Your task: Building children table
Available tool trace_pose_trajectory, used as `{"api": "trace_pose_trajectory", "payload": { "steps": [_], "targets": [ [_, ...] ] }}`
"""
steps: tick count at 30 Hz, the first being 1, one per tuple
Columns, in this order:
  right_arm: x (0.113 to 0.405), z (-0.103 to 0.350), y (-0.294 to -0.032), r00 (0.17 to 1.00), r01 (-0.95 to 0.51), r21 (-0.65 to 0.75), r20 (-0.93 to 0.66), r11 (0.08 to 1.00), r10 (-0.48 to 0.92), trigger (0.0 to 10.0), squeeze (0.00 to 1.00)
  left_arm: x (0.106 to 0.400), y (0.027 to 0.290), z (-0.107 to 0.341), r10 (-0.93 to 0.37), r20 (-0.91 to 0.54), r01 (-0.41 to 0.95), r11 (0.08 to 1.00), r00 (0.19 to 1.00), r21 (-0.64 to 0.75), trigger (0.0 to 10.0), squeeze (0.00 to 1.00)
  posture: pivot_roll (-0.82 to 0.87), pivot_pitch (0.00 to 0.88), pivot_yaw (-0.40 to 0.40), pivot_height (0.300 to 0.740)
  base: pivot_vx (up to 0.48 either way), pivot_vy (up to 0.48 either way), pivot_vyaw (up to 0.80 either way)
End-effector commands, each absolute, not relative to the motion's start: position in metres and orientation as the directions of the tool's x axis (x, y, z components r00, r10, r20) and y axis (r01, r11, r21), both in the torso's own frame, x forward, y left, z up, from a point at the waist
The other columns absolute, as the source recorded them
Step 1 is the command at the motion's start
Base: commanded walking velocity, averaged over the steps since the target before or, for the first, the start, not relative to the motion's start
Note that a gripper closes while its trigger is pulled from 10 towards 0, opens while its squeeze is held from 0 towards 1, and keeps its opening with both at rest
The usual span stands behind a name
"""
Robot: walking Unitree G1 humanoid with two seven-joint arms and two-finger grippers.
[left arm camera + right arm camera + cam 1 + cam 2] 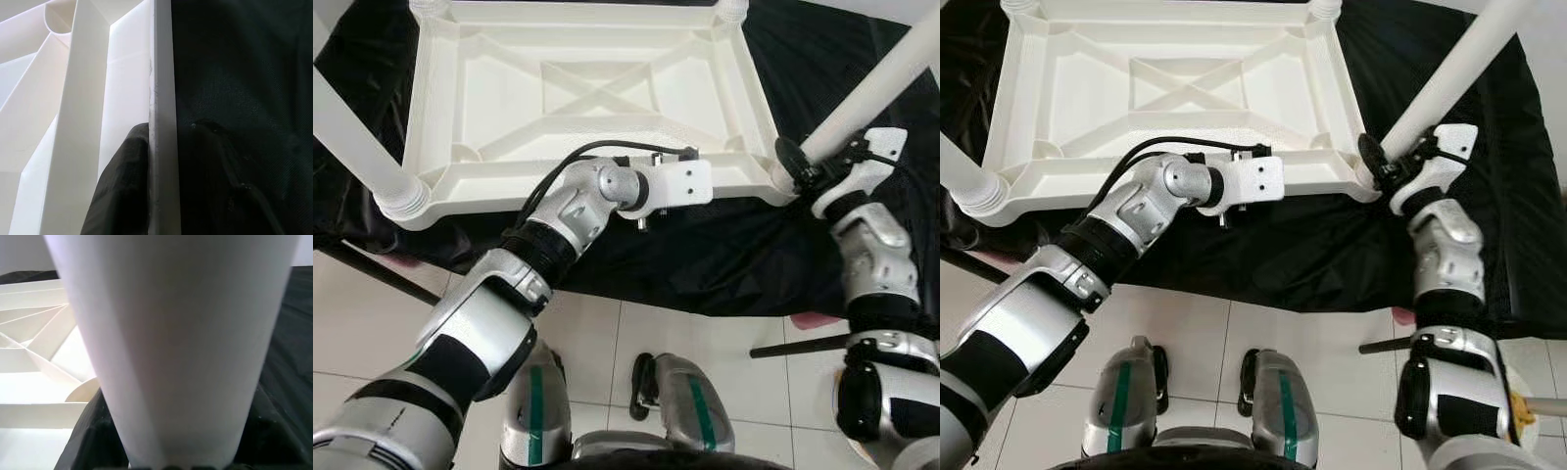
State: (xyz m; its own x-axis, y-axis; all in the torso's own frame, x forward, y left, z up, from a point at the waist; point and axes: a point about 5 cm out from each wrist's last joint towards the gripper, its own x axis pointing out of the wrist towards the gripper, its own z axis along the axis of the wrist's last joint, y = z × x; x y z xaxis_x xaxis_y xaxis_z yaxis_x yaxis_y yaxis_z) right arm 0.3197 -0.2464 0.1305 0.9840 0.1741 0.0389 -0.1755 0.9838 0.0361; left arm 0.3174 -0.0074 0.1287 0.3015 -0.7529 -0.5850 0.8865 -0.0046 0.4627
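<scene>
The white tabletop [587, 98] lies upside down on a black cloth [705, 255], ribbed underside facing up (an X brace in the middle). The left gripper [146, 186] is clamped on the near rim, one black finger [122, 186] inside the edge and the other outside against the cloth. The right gripper [803, 171] is closed around a white leg [881, 88] right at the near right corner socket, leg tilted outward. Another leg [357, 147] already sits in the near left corner. The robot's feet [607, 411] stand on a tile floor [372, 313].
</scene>
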Motion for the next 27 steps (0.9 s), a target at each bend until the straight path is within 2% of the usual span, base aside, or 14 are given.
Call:
{"api": "trace_pose_trajectory", "payload": {
  "steps": [1,2,3,5,6,9,11,12,14,16,18,20,23,27],
  "targets": [
    [0.324,0.131,-0.238,0.989,-0.145,0.067,0.035,0.987,0.143,10.0,0.00,0.309,-0.009,0.112,-0.727,-0.643,0.913,-0.055,0.240,0.404,10.0,0.00,0.07,0.029,-0.066,0.740,0.000,0.000,0.00],
    [0.324,0.131,-0.238,0.989,-0.145,0.067,0.035,0.987,0.143,10.0,0.00,0.309,-0.009,0.112,-0.727,-0.643,0.913,-0.055,0.240,0.404,10.0,0.00,0.07,0.029,-0.066,0.740,0.000,0.000,0.00],
    [0.326,0.133,-0.235,0.998,-0.054,0.092,0.032,0.994,0.051,10.0,0.00,0.309,-0.009,0.112,-0.728,-0.643,0.914,-0.055,0.240,0.403,10.0,0.00,0.07,0.029,-0.066,0.740,0.000,0.000,0.00],
    [0.326,0.133,-0.235,0.998,-0.054,0.092,0.032,0.994,0.051,10.0,0.00,0.309,-0.009,0.112,-0.728,-0.643,0.914,-0.055,0.240,0.403,10.0,0.00,0.07,0.029,-0.066,0.740,0.000,0.000,0.00],
    [0.328,0.133,-0.236,0.996,0.084,0.126,0.011,0.989,-0.086,10.0,0.00,0.309,-0.010,0.112,-0.728,-0.643,0.913,-0.055,0.240,0.404,10.0,0.00,0.06,0.024,-0.071,0.740,0.000,0.000,0.00],
    [0.328,0.133,-0.236,0.996,0.084,0.126,0.011,0.989,-0.086,10.0,0.00,0.309,-0.010,0.112,-0.728,-0.643,0.913,-0.055,0.240,0.404,10.0,0.00,0.06,0.024,-0.071,0.740,0.000,0.000,0.00],
    [0.327,0.132,-0.238,0.988,0.153,0.136,-0.007,0.979,-0.154,10.0,0.00,0.309,-0.010,0.112,-0.728,-0.642,0.912,-0.056,0.240,0.405,10.0,0.00,0.06,0.024,-0.072,0.740,0.000,0.000,0.00],
    [0.324,0.129,-0.240,0.962,0.272,0.122,-0.032,0.955,-0.270,10.0,0.00,0.308,-0.010,0.112,-0.728,-0.642,0.912,-0.057,0.240,0.406,10.0,0.00,0.07,0.020,-0.075,0.740,0.000,0.000,0.00],
    [0.324,0.129,-0.240,0.962,0.272,0.122,-0.032,0.955,-0.270,10.0,0.00,0.308,-0.010,0.112,-0.728,-0.642,0.912,-0.057,0.240,0.406,10.0,0.00,0.07,0.020,-0.075,0.740,0.000,0.000,0.00],
    [0.317,0.128,-0.239,0.908,0.419,0.087,-0.046,0.904,-0.416,10.0,0.00,0.308,-0.011,0.112,-0.729,-0.641,0.912,-0.057,0.240,0.407,10.0,0.00,0.07,0.018,-0.077,0.740,0.000,0.000,0.00],
    [0.317,0.128,-0.239,0.908,0.419,0.087,-0.046,0.904,-0.416,10.0,0.00,0.308,-0.011,0.112,-0.729,-0.641,0.912,-0.057,0.240,0.407,10.0,0.00,0.07,0.018,-0.077,0.740,0.000,0.000,0.00],
    [0.305,0.129,-0.234,0.775,0.631,0.099,-0.042,0.769,-0.631,10.0,0.00,0.309,-0.011,0.112,-0.727,-0.642,0.911,-0.055,0.244,0.408,10.0,0.00,0.07,0.018,-0.079,0.740,0.000,0.000,0.00],
    [0.303,0.131,-0.225,0.717,0.697,0.101,-0.054,0.710,-0.695,10.0,0.00,0.309,-0.010,0.112,-0.728,-0.641,0.912,-0.052,0.244,0.406,10.0,0.00,0.07,0.021,-0.079,0.740,0.000,0.000,0.00],
    [0.304,0.131,-0.220,0.708,0.705,0.102,-0.056,0.701,-0.704,10.0,0.00,0.309,-0.010,0.112,-0.729,-0.640,0.913,-0.052,0.243,0.405,10.0,0.00,0.07,0.021,-0.079,0.740,0.000,0.000,0.00]
  ]
}}
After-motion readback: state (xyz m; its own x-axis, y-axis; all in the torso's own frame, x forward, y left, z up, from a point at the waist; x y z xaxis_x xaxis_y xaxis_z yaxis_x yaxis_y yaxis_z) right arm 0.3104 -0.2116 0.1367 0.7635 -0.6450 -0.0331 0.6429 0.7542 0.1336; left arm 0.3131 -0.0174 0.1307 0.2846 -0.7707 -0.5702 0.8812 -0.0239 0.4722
